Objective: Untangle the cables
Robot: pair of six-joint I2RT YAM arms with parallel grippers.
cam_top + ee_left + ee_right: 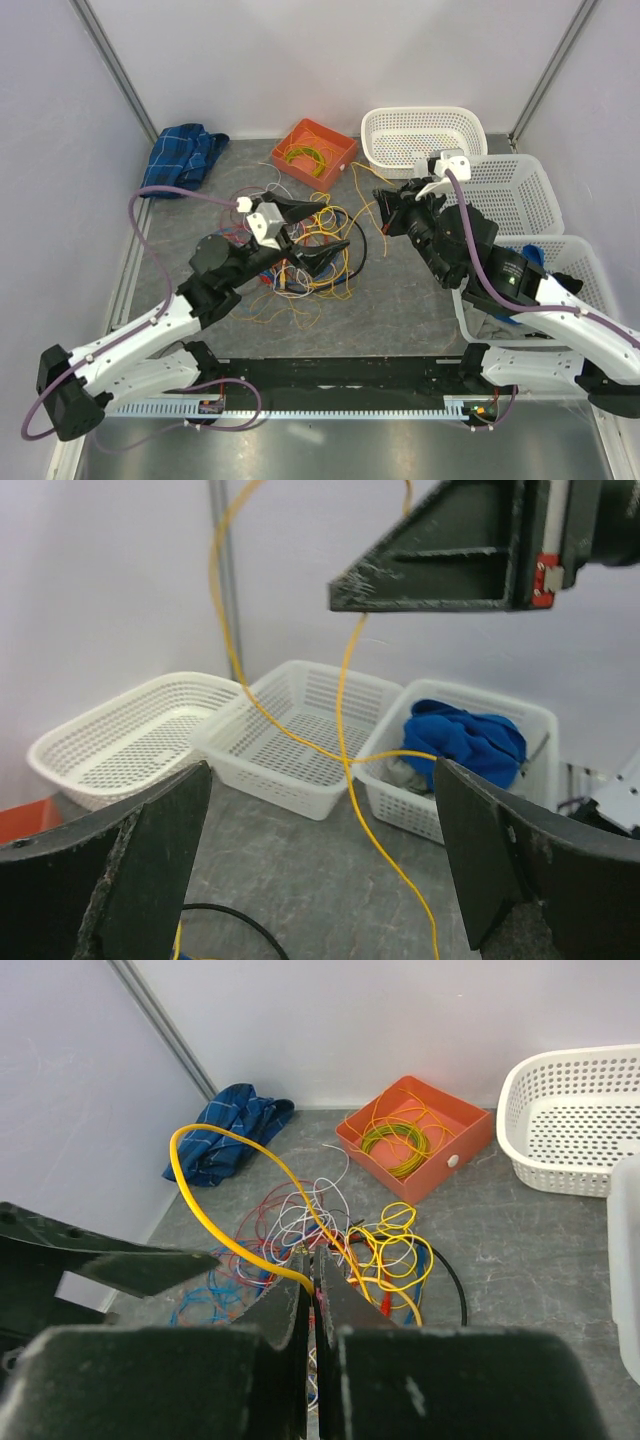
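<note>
My right gripper (pixel 315 1260) has its jaws squeezed shut on a yellow cable (pixel 174 1150). My left gripper (pixel 320 770) has its jaws wide apart, holding nothing. The messy cables (pixel 335 280) lie below it on the table (pixel 420 310). Farther back sits an orange box (pixel 315 152).

Bright, even light with soft shadows; wrist views blur close up.

You see the cables (pixel 310 255) lying in one loose tangled heap of yellow, red, blue, white and black on the grey table (pixel 420 310); one yellow cable (pixel 212 1222) arcs up above it.
</note>
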